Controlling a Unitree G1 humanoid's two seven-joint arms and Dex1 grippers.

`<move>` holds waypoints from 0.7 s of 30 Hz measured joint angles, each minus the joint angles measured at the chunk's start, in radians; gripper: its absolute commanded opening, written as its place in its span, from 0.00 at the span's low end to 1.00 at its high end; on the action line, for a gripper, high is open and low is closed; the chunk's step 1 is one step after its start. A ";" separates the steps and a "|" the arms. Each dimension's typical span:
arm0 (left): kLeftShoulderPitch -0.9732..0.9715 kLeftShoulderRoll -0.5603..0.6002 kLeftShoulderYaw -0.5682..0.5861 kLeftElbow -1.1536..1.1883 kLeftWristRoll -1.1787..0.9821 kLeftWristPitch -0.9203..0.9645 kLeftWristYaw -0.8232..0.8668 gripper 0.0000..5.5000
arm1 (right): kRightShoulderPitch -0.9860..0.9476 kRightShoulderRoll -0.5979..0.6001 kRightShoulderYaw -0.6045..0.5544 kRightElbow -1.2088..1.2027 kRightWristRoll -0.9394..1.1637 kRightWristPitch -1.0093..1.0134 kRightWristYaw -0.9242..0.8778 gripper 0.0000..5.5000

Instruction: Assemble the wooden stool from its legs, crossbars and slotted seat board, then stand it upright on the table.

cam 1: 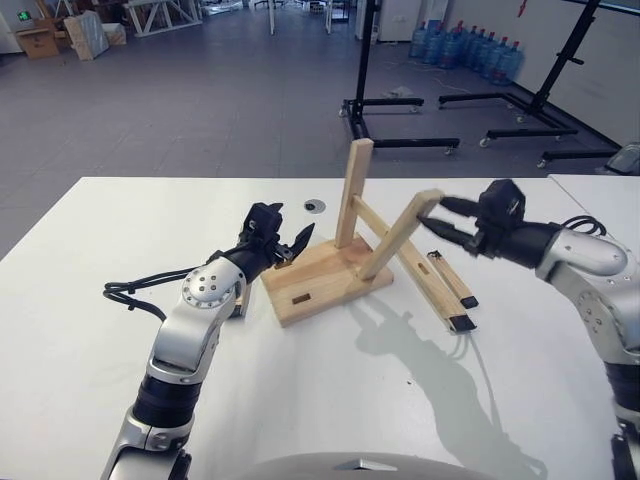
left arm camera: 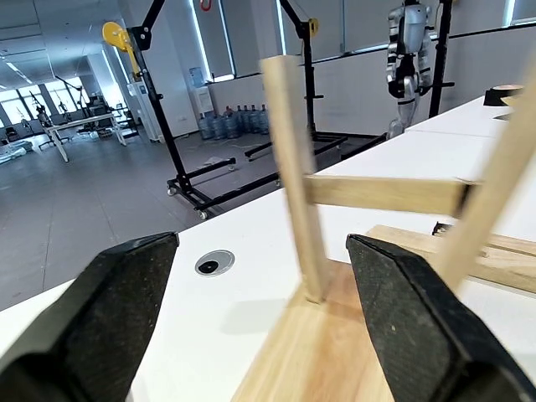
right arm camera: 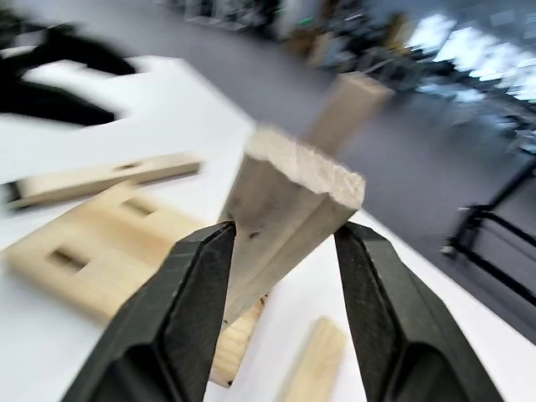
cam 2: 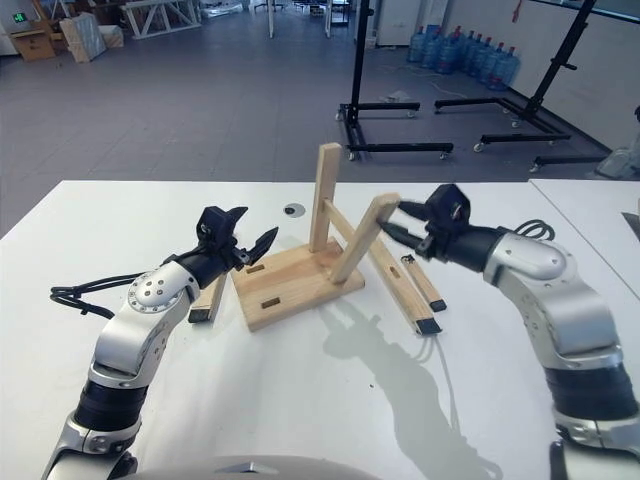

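Note:
The slotted seat board (cam 1: pixel 318 280) lies flat at mid-table. One leg (cam 1: pixel 353 190) stands upright in it. A crossbar (cam 1: pixel 372 222) joins that leg to a second, tilted leg (cam 1: pixel 400 235). My right gripper (cam 1: pixel 437 217) is shut on the top end of the tilted leg (right arm camera: pixel 293 193), one finger (right arm camera: pixel 188 310) on each side. Just left of the board hovers my left gripper (cam 1: pixel 285 245), open, with the upright leg (left arm camera: pixel 297 167) showing between its fingers (left arm camera: pixel 126 318). Two more wooden bars (cam 1: pixel 440 295) lie on the table right of the board. Another bar (cam 2: pixel 207 298) rests under my left arm.
A round cable hole (cam 1: pixel 315 205) sits in the table behind the board. A black cable (cam 1: pixel 130 293) loops at the left. A second table (cam 1: pixel 600 195) adjoins on the right. Black stands (cam 1: pixel 400 110) are on the floor beyond the far edge.

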 measured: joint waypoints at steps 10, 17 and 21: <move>-0.079 0.039 0.004 0.221 0.080 -0.095 0.011 0.67 | 0.058 0.319 -0.064 -0.089 0.030 0.034 -0.317 0.39; -0.307 0.073 -0.026 0.694 0.212 -0.323 0.025 0.67 | 0.047 0.434 -0.094 -0.055 -0.119 -0.054 -0.527 0.39; -0.395 0.077 -0.081 0.979 0.307 -0.479 0.044 0.67 | 0.045 0.480 -0.087 -0.047 -0.186 -0.073 -0.597 0.39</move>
